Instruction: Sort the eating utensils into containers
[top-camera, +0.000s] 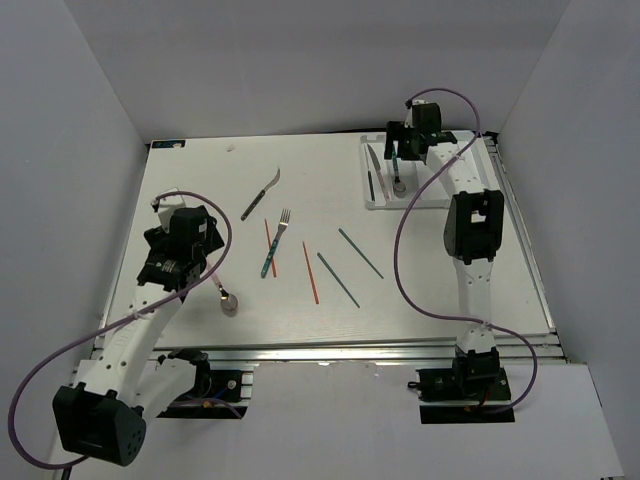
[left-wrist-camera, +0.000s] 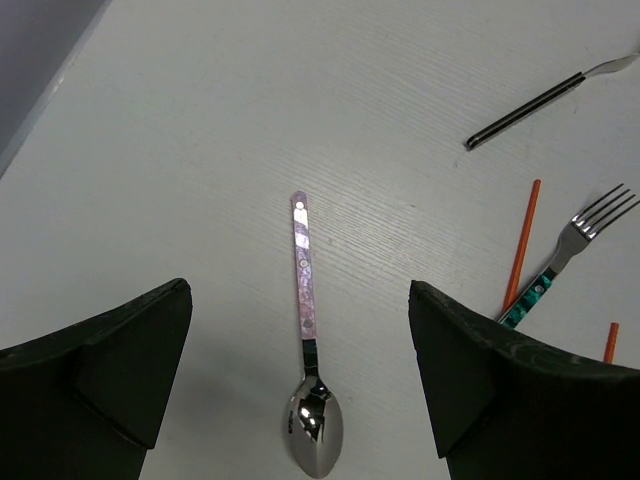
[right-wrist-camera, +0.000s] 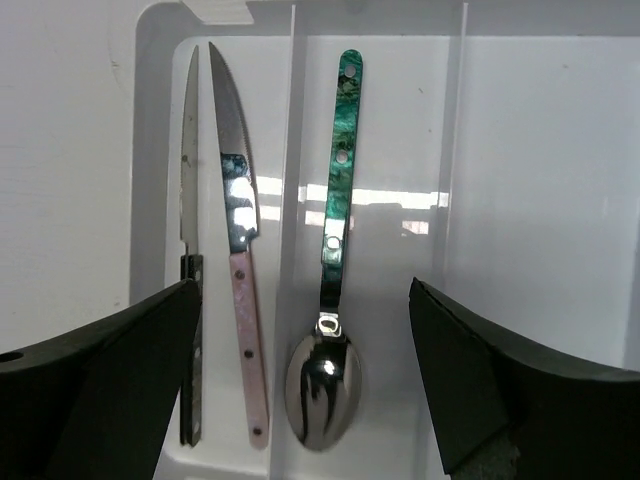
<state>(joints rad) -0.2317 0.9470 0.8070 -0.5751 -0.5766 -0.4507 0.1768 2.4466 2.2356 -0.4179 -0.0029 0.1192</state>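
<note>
A pink-handled spoon (left-wrist-camera: 308, 330) (top-camera: 208, 272) lies on the table between the fingers of my open, empty left gripper (left-wrist-camera: 300, 385), which hovers over it; in the top view the spoon (top-camera: 225, 298) is just right of that gripper. My right gripper (right-wrist-camera: 300, 385) is open and empty above the white tray (right-wrist-camera: 292, 150). A teal-handled spoon (right-wrist-camera: 335, 250) lies in the tray's second compartment. A pink-handled knife (right-wrist-camera: 240, 270) and a dark-handled knife (right-wrist-camera: 190, 250) lie in the leftmost one. In the top view the right gripper (top-camera: 403, 152) hangs over the tray (top-camera: 372, 204).
On the table lie a dark-handled fork (top-camera: 258, 195), a teal-handled fork (top-camera: 276, 243), two red chopsticks (top-camera: 270, 247) (top-camera: 311, 271) and two teal-grey chopsticks (top-camera: 338, 279) (top-camera: 360, 252). White walls close in the table on three sides.
</note>
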